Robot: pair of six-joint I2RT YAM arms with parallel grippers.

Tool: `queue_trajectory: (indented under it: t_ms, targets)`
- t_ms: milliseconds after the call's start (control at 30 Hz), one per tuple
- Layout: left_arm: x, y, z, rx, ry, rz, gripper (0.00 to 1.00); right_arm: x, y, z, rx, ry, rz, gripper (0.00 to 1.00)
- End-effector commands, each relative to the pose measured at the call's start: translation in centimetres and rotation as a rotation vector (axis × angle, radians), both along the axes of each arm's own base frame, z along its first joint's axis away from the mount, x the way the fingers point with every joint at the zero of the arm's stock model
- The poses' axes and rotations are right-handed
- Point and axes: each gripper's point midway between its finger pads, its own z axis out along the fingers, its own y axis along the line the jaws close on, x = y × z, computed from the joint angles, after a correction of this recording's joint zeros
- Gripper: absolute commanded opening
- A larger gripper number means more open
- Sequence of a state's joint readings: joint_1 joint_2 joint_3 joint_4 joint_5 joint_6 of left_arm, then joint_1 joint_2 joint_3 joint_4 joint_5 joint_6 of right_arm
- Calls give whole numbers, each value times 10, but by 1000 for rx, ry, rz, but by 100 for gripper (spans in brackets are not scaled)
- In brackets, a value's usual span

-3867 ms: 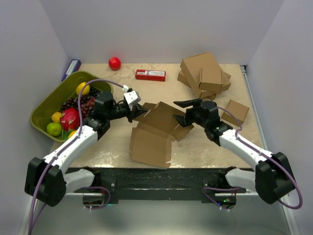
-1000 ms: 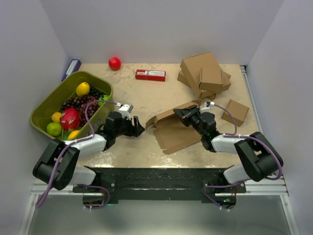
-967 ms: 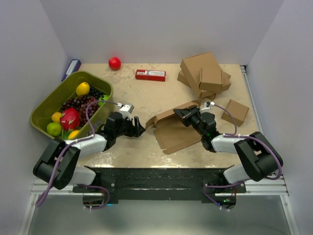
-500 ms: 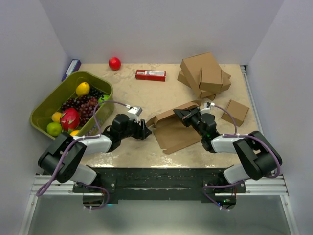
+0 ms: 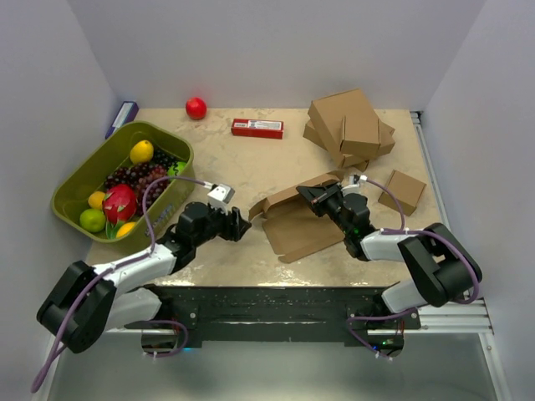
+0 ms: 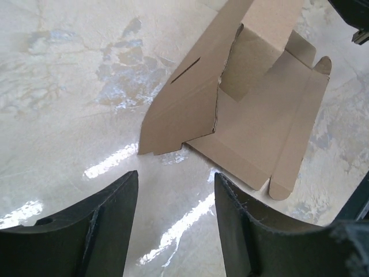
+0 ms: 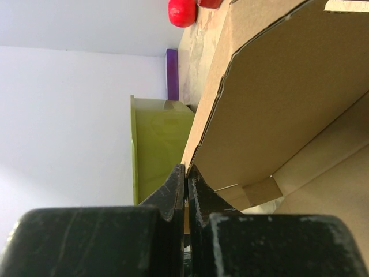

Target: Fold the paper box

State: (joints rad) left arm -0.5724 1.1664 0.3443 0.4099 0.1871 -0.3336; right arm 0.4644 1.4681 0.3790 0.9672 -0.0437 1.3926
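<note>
At the far left a purple carton (image 5: 124,115) sits in the back corner of the table (image 5: 226,167); its print is too small for me to read. Next comes the green bin (image 5: 79,180) of fruit, its near rim close beside my left arm. A red ball (image 5: 196,108) rests by the back wall. Right of it lies a red carton (image 5: 257,128) with white lettering I cannot make out.

My left pincer (image 5: 241,226) hangs low over the table, fingers (image 6: 109,213) apart with only bare marble between them, just short of the paper box's (image 5: 303,234) left corner. Open table lies between me and the bin and on toward the back.

The paper box lies mid-table, near the front edge. It is plain brown corrugated card with no print. Its base panel lies flat and has small rounded tabs. A long side flap with a cut slot stands tilted along its back.

My right pincer (image 5: 308,194) is pinched together on the edge of the raised back flap. Beyond it a stack of boxes (image 5: 347,125) fills the back right, and a small box (image 5: 404,190) sits near the table's right edge, apart from everything else.
</note>
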Motion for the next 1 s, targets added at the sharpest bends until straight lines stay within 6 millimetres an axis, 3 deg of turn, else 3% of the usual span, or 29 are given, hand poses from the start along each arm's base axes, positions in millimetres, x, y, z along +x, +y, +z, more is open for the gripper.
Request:
queue_trajectory:
  t_ms: [0,200,300,367,500,667,967]
  targets:
    - [18,24,4,57,-52,129,59,-4,-6,-28,-71,57,-12,0]
    - [43,40,4,56,-26,248,54,-3,-5,-27,-71,51,-7,0]
    - [58,32,10,52,-63,241,54,-2,-4,-28,-69,50,-6,0]
    - [62,23,1,54,-48,204,53,-1,-2,-27,-64,46,3,0]
    - [76,0,2,46,-51,146,48,-1,1,-30,-57,55,15,0]
    - [70,-23,-7,41,-23,64,45,-1,1,-32,-46,63,13,0]
    - [57,-39,-13,7,1,15,42,-1,2,-38,-40,75,16,0]
